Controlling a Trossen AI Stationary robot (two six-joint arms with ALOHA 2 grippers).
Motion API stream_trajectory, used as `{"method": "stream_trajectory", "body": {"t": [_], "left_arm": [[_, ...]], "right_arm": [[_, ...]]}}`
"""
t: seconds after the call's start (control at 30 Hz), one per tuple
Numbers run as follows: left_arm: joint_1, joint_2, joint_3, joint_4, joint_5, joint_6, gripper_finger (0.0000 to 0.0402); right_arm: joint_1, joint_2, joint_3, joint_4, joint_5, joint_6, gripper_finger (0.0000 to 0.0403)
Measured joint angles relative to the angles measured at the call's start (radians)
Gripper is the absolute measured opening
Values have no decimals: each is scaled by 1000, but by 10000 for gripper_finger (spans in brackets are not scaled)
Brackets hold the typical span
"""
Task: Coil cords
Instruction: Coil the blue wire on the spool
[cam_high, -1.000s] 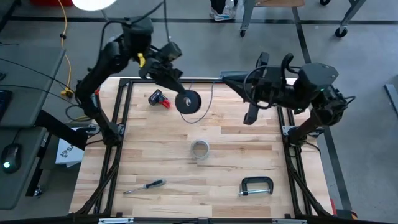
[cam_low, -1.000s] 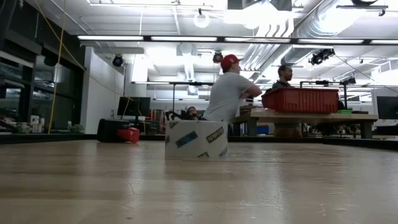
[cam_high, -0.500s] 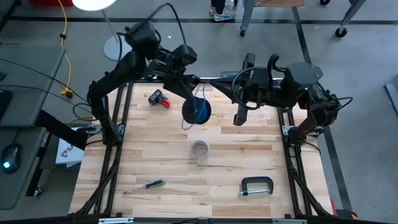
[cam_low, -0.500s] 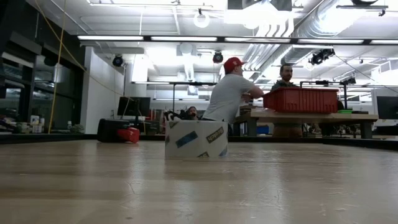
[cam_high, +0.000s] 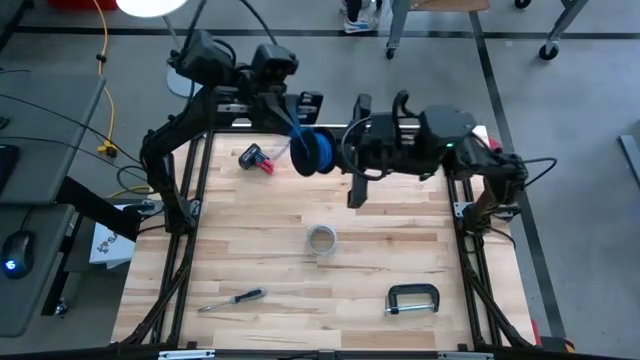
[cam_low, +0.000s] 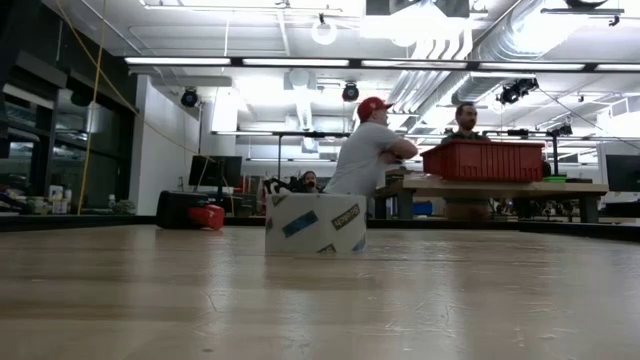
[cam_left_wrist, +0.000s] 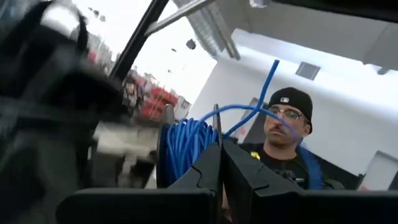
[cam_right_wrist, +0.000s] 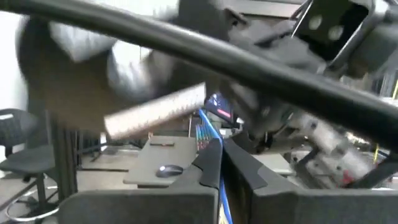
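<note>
**Op A:** On the table nearest me, the tape roll (cam_high: 321, 239) sits untouched. Above the far edge, my left gripper (cam_high: 297, 128) is clamped on the rim of a black spool, the blue cord (cam_high: 315, 153) already wound on it.

**Op B:** And the right gripper (cam_high: 352, 160)?

**Op A:** Pinched shut on the cord's free tail, just beside the coil. I judge winding is nearly done; next I'd feed that tail around. I can't make out any grey cord.
</note>
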Motion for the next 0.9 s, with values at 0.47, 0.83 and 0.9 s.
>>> {"method": "stream_trajectory", "body": {"t": [0.47,0.83,0.9], "left_arm": [[2,-4,0,49,19,-140,5],[36,-43,0,-21,44,-132,5],[50,-51,0,-23,44,-132,5]], "right_arm": [[-22,-16,0,124,2,-63,0],[-21,-59,0,200,42,-170,0],[-21,-56,0,217,32,-197,0]]}}
